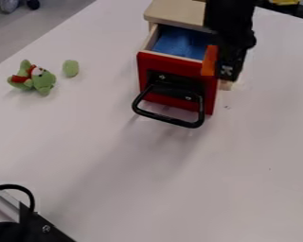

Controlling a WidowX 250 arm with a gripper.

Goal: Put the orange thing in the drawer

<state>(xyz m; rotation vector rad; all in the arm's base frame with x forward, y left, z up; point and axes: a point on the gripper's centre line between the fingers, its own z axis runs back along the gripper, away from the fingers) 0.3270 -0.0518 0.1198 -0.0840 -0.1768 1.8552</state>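
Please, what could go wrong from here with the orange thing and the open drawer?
The orange thing appears at the right end of the drawer's red front, not over its blue inside, so it might drop outside.
The hand looks close to that front and could bump it.

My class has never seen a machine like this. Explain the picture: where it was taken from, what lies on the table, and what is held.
One fixed camera looks down at a slant on a white table. A black robot arm comes in from the top edge, its jaws beside an open drawer with a red front. An orange piece sits against the jaws, probably held, though I cannot be sure. Further left lie a green toy and a small green lump.
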